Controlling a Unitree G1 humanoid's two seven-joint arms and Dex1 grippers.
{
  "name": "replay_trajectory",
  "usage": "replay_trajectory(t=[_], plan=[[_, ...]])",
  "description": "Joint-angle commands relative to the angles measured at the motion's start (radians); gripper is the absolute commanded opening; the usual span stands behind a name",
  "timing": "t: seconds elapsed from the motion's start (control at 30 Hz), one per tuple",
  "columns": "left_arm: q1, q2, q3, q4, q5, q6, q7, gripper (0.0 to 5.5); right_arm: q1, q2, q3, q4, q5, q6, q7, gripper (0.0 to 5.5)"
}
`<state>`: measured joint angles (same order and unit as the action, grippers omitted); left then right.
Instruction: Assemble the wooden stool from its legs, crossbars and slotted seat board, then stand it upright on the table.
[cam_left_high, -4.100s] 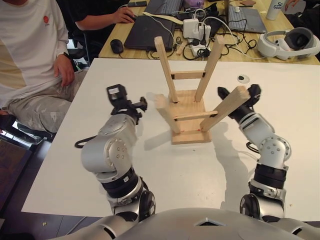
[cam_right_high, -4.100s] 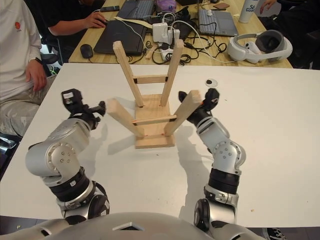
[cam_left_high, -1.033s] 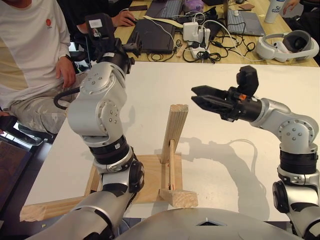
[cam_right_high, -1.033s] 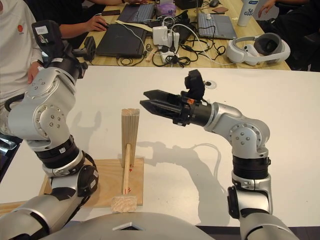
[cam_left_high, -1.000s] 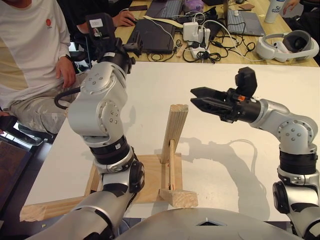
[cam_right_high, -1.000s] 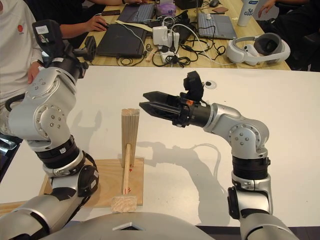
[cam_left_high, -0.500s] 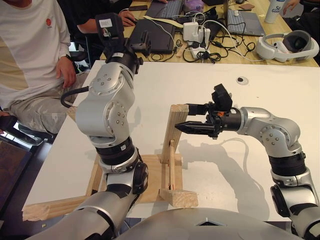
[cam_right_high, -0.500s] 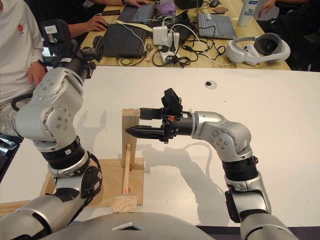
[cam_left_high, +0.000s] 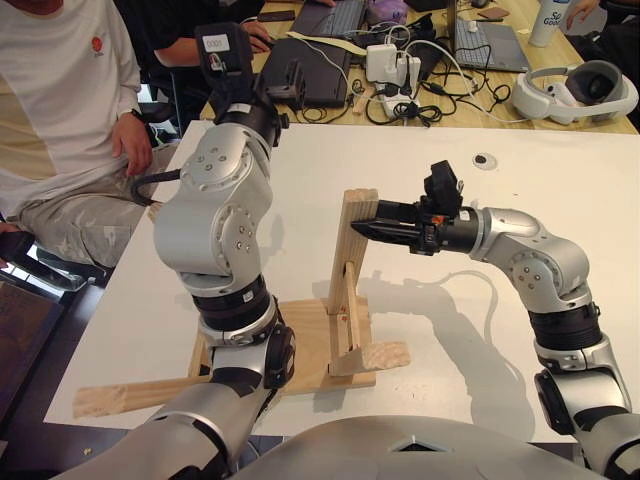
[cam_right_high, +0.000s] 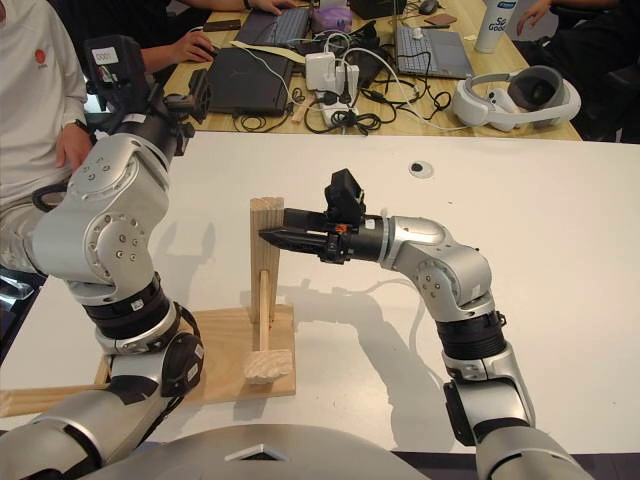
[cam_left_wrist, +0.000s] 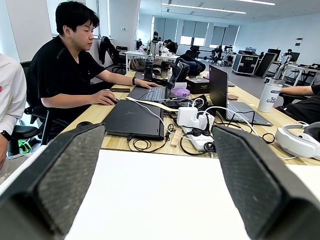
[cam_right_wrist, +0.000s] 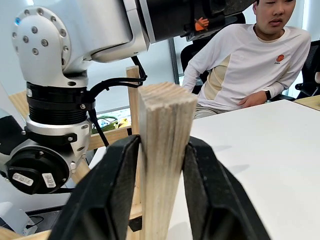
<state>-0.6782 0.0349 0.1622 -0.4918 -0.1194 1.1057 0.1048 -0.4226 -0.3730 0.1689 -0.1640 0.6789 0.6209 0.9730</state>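
The wooden stool lies at the table's front with its seat board (cam_left_high: 305, 340) flat on the white top. One leg (cam_left_high: 352, 260) stands up from it, with a crossbar (cam_left_high: 343, 315) beside it. My right gripper (cam_left_high: 363, 228) is shut on that leg's top end; in the right wrist view both black fingers (cam_right_wrist: 122, 185) press the leg end (cam_right_wrist: 165, 125). Another leg (cam_left_high: 130, 395) juts toward the front left edge, and a short leg end (cam_left_high: 372, 357) points right. My left gripper (cam_right_high: 190, 95) is raised at the back left, open, its pads (cam_left_wrist: 60, 180) apart around nothing.
A small round disc (cam_left_high: 485, 159) lies on the white table (cam_left_high: 450, 400) at the back right. Behind it a wooden desk (cam_left_high: 500, 110) carries laptops, a power strip, cables and a headset (cam_left_high: 580, 85). A seated person (cam_left_high: 60, 120) is close to the left edge.
My right gripper came in from the right, open, and has shut on the upright leg's top. The stool has turned slightly, its short leg end swinging rightward. My left arm rose a little.
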Motion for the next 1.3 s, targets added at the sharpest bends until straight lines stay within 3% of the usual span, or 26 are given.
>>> replay_trajectory(t=[0.03,0.8,1.3], plan=[[-0.016,0.0,-0.016,-0.012,0.007,-0.011,0.005,3.92,-0.017,-0.044,-0.028,0.032,-0.073,-0.044,-0.02,1.21],[-0.058,-0.048,-0.007,-0.066,-0.059,-0.091,-0.019,3.92,-0.027,-0.144,-0.075,0.186,-0.288,-0.254,-0.11,1.21],[-0.009,0.015,0.06,-0.054,0.016,-0.225,0.052,3.92,0.108,-0.291,-0.14,0.121,-0.302,-0.237,-0.125,1.21]])
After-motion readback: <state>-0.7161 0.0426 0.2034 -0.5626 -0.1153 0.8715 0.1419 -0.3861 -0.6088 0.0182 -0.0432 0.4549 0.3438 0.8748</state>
